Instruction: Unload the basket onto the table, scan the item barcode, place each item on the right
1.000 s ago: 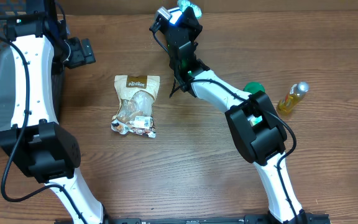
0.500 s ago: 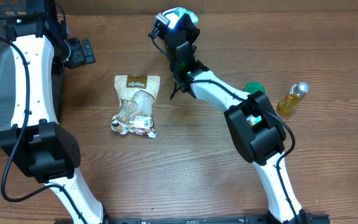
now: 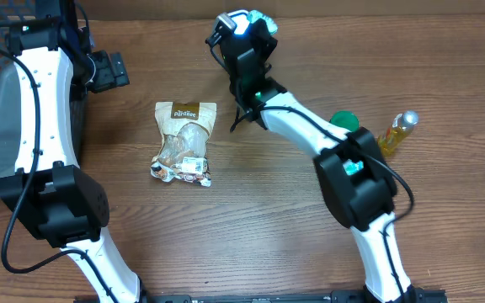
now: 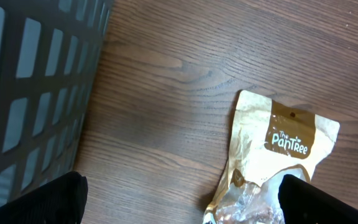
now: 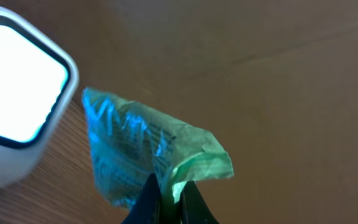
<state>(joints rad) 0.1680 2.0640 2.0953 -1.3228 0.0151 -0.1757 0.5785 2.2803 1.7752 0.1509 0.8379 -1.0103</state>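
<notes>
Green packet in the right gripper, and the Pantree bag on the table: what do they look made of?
Green packet: probably thin translucent plastic film; it is crinkled and glinting, and print shows through it. Pantree bag: the top looks like matte tan kraft paper, the lower part like clear glossy film with the contents visible; it could also be a paper-look laminate.

Overhead looks straight down on the whole table (image 3: 259, 219). Left wrist faces down, nearer, sharing the snack bag (image 4: 272, 155) at its lower right. Right wrist sits very close to the green packet (image 5: 135, 143).
</notes>
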